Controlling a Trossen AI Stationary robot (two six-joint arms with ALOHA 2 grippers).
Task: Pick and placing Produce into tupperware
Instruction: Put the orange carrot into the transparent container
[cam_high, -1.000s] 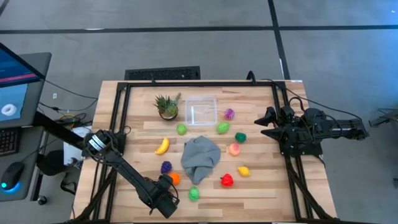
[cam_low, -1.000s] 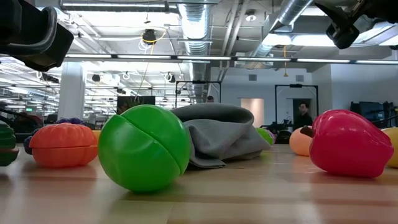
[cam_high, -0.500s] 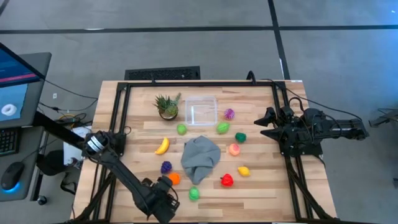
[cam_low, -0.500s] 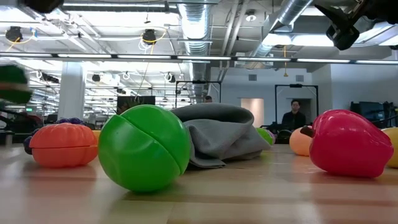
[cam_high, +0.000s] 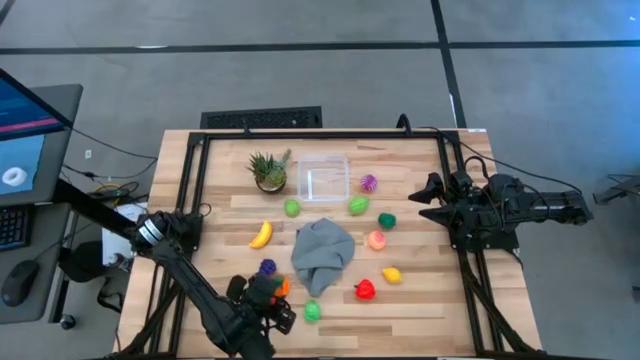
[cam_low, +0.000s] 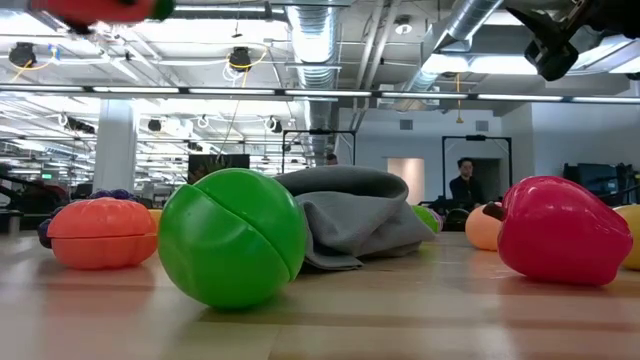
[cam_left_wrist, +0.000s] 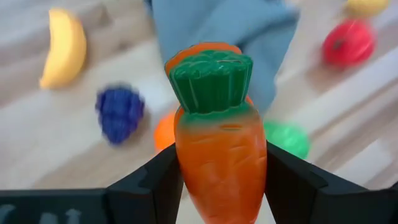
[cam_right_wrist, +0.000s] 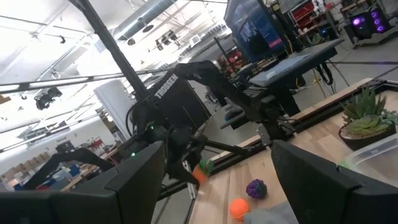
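Observation:
My left gripper (cam_high: 264, 300) hovers above the table's near-left part, shut on an orange toy carrot (cam_left_wrist: 217, 155) with a green top; the low view shows the carrot (cam_low: 100, 8) at its upper edge. Below it on the table lie the purple grapes (cam_left_wrist: 119, 114), a round orange piece (cam_high: 281, 287) and a green ball (cam_high: 313, 311). The clear tupperware (cam_high: 325, 178) stands at the far middle, with no produce showing in it. The rest of the produce lies scattered around a grey cloth (cam_high: 322, 253). My right gripper (cam_high: 430, 197) waits open at the table's right edge. My left gripper pinches the carrot's thick orange body (cam_left_wrist: 186, 168), just below the green top, between its two fingers (cam_left_wrist: 155, 183). The fingers slant downward and lie along the carrot, whose green top points away from the wrist. The carrot is lifted clear of the table.
A spiky potted plant (cam_high: 268, 170) stands left of the tupperware. A banana (cam_high: 261, 234), a red pepper (cam_high: 365, 290), a yellow piece (cam_high: 391, 274), a peach (cam_high: 377, 240) and green pieces (cam_high: 358, 205) ring the cloth. Black frame rails (cam_high: 190, 190) border the table.
My left gripper has risen from table height with the carrot and tipped its fingers less steeply; in the low view the carrot climbs from the table to the upper edge. The carrot is now lifted clear.

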